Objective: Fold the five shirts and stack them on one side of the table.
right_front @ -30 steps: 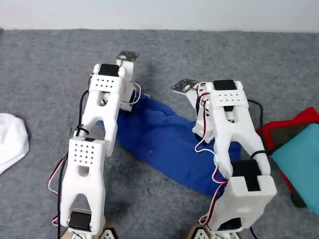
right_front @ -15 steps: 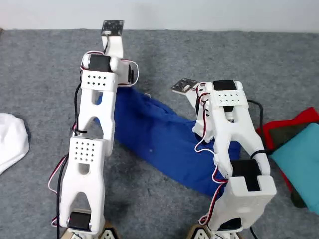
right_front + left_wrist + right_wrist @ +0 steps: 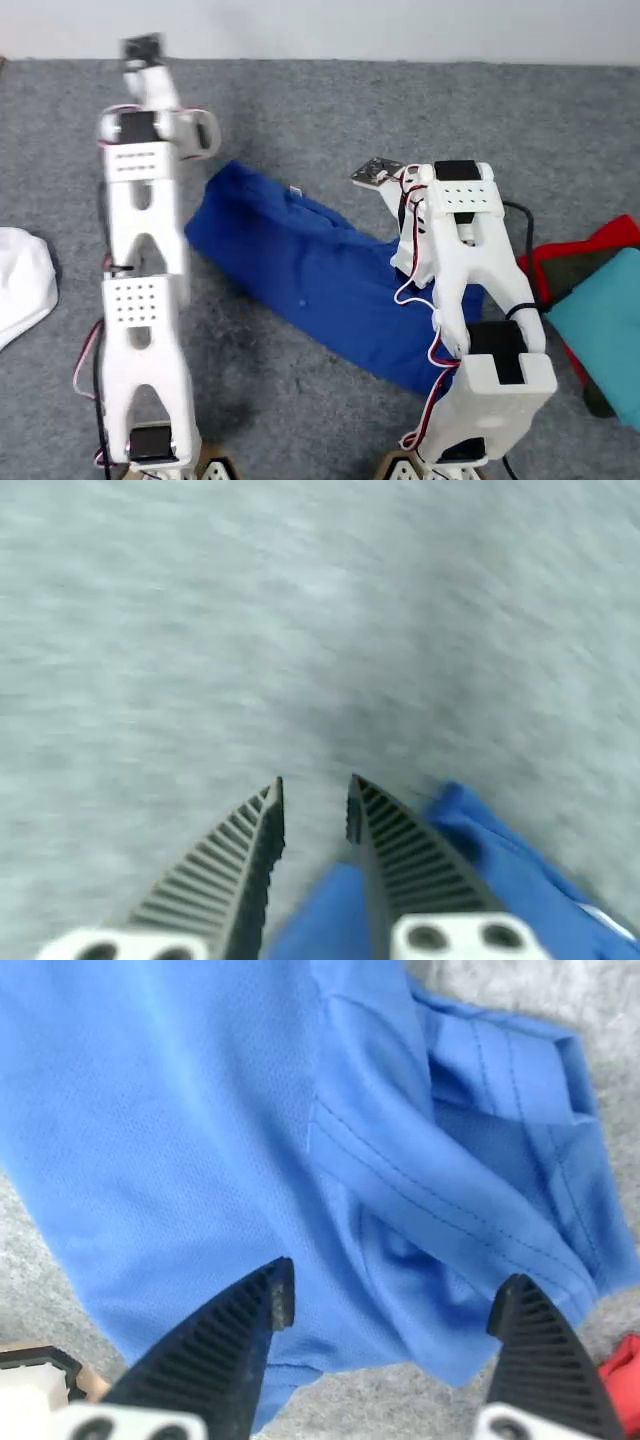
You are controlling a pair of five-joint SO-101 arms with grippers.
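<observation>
- High view: blue shirt (image 3: 320,280) lies rumpled mid-frame between the arms.
- Left gripper (image 3: 312,795) has its jaws barely parted, empty, at the shirt's edge.
- Right gripper (image 3: 395,1300) gapes wide over the shirt, holding nothing.

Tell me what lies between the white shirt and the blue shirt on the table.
In the high view, the left arm stands between the white shirt and the blue shirt, over the grey table; no other thing lies there.

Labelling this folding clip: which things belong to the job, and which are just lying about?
Job: blue shirt, white shirt, teal shirt, red shirt, dark cloth between those two (likely a shirt).
Just there: grey table cover, white wall.
</observation>
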